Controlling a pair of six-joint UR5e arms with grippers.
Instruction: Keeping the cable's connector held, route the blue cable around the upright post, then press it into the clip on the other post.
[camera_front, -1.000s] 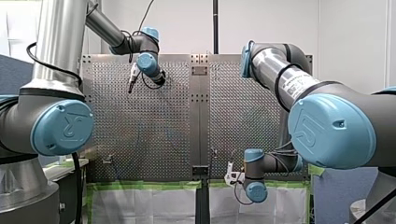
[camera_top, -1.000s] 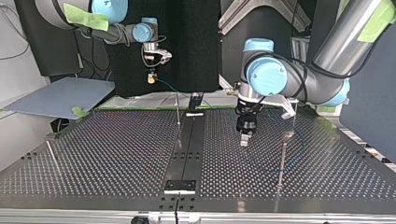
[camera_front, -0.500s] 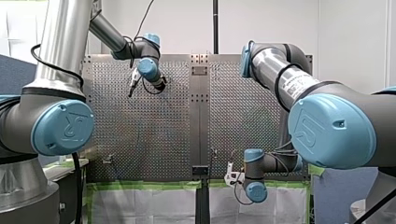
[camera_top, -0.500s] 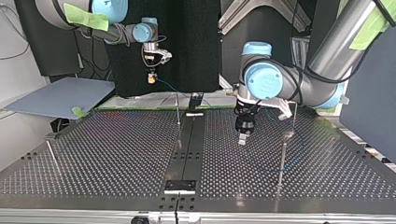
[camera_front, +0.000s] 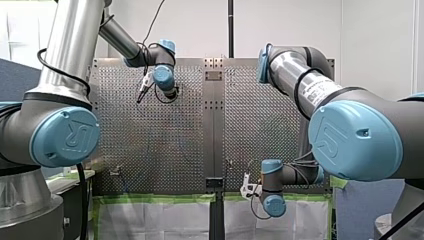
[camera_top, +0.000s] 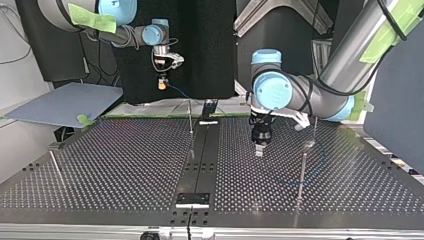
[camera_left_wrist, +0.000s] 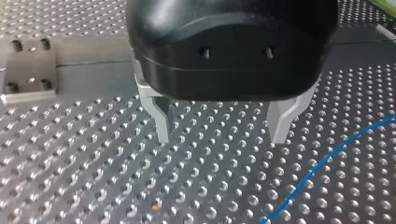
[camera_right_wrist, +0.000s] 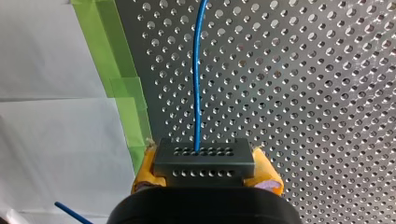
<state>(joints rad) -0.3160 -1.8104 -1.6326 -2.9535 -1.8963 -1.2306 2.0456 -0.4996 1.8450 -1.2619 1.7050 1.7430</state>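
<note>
My left arm reaches in over the desk (camera_top: 125, 165) with its wrist bent straight down. The left claw (camera_left_wrist: 221, 140) hangs low over the perforated surface near the middle, its metal fingers spread with nothing between them. The blue cable (camera_left_wrist: 317, 171) lies on the desk beside it. My right arm holds the right claw (camera_right_wrist: 205, 163) raised by the desk's edge nearest the arms. Its yellow pads are clamped on the connector (camera_right_wrist: 204, 151), and the cable runs out ahead.

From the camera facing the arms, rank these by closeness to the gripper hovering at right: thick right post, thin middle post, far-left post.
1. Thick post, just beside my left gripper, toward the view's right.
2. Thin middle post, by the centre strip.
3. Far-left post, at the view's left edge.
</note>
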